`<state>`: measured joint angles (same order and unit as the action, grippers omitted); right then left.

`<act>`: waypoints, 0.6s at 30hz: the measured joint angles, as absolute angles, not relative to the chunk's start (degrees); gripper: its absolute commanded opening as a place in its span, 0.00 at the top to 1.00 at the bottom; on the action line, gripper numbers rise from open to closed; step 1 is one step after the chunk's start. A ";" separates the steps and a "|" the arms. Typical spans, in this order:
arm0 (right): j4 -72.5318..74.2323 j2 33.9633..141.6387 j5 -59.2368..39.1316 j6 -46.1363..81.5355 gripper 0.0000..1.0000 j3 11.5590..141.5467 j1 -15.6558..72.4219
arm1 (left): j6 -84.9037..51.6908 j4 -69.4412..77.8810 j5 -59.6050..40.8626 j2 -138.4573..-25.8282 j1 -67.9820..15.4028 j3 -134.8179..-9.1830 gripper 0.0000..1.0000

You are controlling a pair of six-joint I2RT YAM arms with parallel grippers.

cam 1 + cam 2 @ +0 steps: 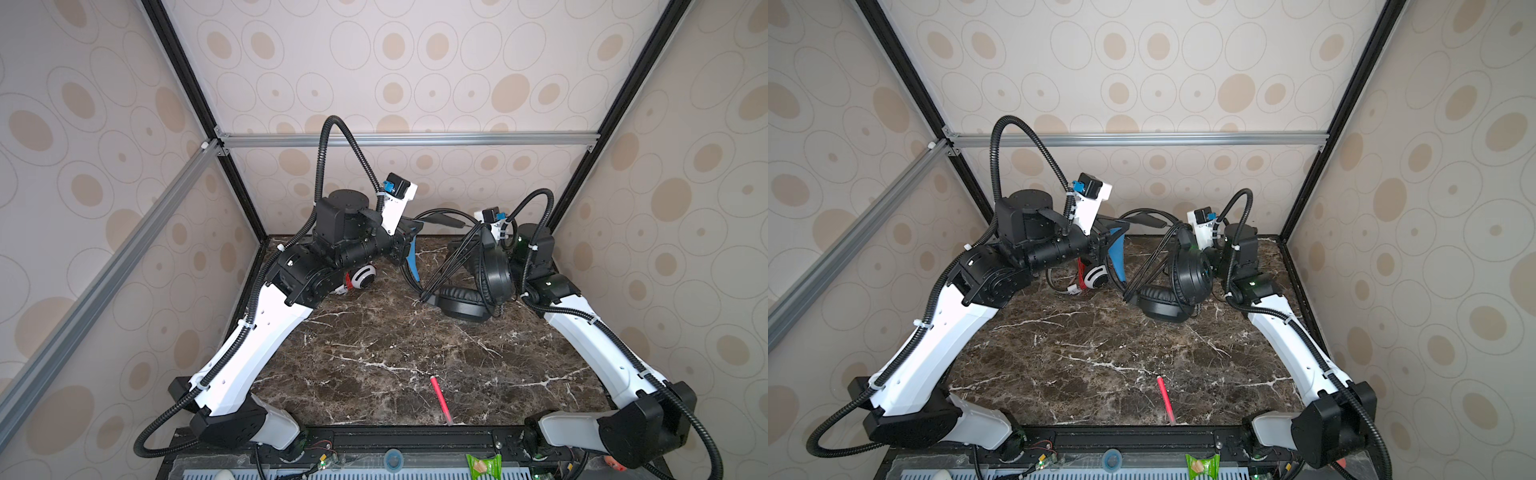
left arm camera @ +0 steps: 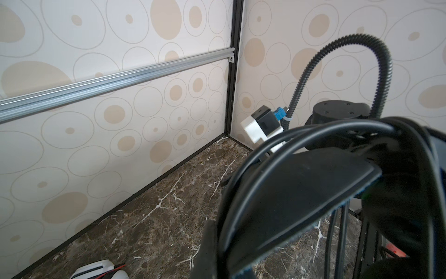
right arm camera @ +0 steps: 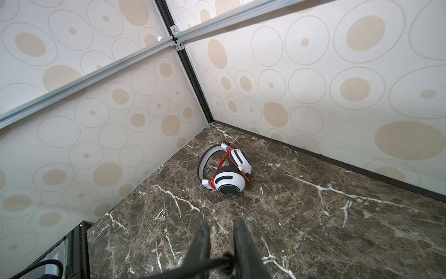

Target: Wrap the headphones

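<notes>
On the far left of the marble table (image 1: 374,357), close to the corner, the white headset (image 3: 226,174) lies on its side with its thin red cord (image 3: 223,158) looped across band and cups. In both top views the left arm (image 1: 266,328) hides most of it. Just right of it the left gripper (image 1: 409,241) hangs above the table, jaws pressed together on the blue-lined band (image 1: 412,259) of the black headset (image 1: 496,274). A red pen (image 1: 440,399) lies alone by the near edge, about mid-table. The black headset hangs right of centre toward the far side, one cup upright and the other level above the marble, with loops of black cord (image 1: 451,262) strung down from the band. Furthest right, behind the upright cup, the right gripper (image 3: 220,217) has its fingers slightly parted. A strand of black cord crosses the gap, and I cannot tell whether the pads touch it.
</notes>
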<state>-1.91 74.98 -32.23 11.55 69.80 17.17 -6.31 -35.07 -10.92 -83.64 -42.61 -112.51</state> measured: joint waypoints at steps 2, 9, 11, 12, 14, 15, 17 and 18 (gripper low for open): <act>-1.19 74.98 -33.19 12.34 0.71 68.47 17.10 | -7.22 -34.37 -10.85 -83.81 -42.63 -113.38 1.00; 0.12 74.98 -35.18 14.09 0.63 63.94 17.10 | -9.30 -31.97 -9.98 -83.57 -42.87 -114.91 1.00; 0.12 74.96 -35.18 14.06 0.63 63.51 17.10 | -9.63 -31.86 -9.74 -83.59 -42.87 -114.91 1.00; 0.12 74.96 -35.16 14.00 0.63 63.37 17.10 | -9.69 -31.86 -9.56 -83.59 -42.87 -114.89 1.00; 0.01 74.87 -35.11 13.76 0.63 63.11 17.10 | -10.04 -31.77 -9.30 -83.59 -42.87 -114.89 1.00; 0.01 74.78 -35.05 13.63 0.63 62.94 17.10 | -10.17 -31.73 -9.15 -83.59 -42.87 -114.89 1.00; -0.19 74.59 -34.96 13.34 0.63 62.43 17.10 | -10.59 -31.33 -8.95 -83.57 -42.87 -114.89 1.00; -0.43 74.50 -34.94 13.08 0.63 62.19 17.10 | -10.72 -31.11 -8.86 -83.57 -42.87 -114.89 1.00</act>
<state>-0.43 74.50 -34.94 13.08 62.19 17.10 -10.72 -31.11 -8.86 -83.57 -42.87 -114.89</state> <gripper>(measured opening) 0.369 0.070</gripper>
